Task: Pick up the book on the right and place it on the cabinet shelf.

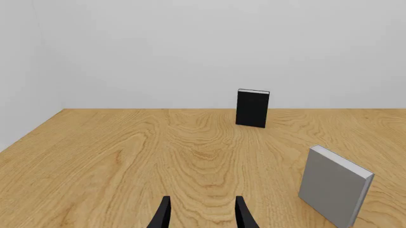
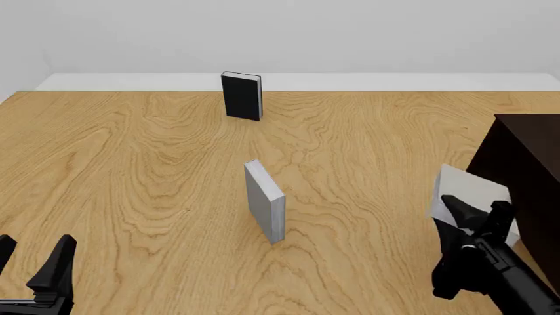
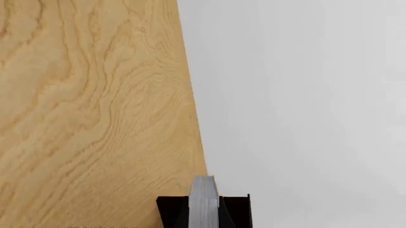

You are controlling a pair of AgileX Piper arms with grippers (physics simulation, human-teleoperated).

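You are looking at three books: one black book [image 2: 241, 96] and two grey books [image 2: 264, 201] [image 2: 468, 191]. One dark cabinet [image 2: 525, 164] is standing beside the right gripper.

Wide wooden table [image 2: 131, 164] here, light oak grain running front to back, meeting a pale wall at the far edge. Far back, a black book [image 2: 241, 96] stands upright on it. Mid-table, a grey book [image 2: 264, 201] stands on its edge, well apart from the black one. Over on the right, the dark cabinet [image 2: 525, 164] sits on the tabletop, though its base is cut off by the frame, so that footing is hard to confirm.
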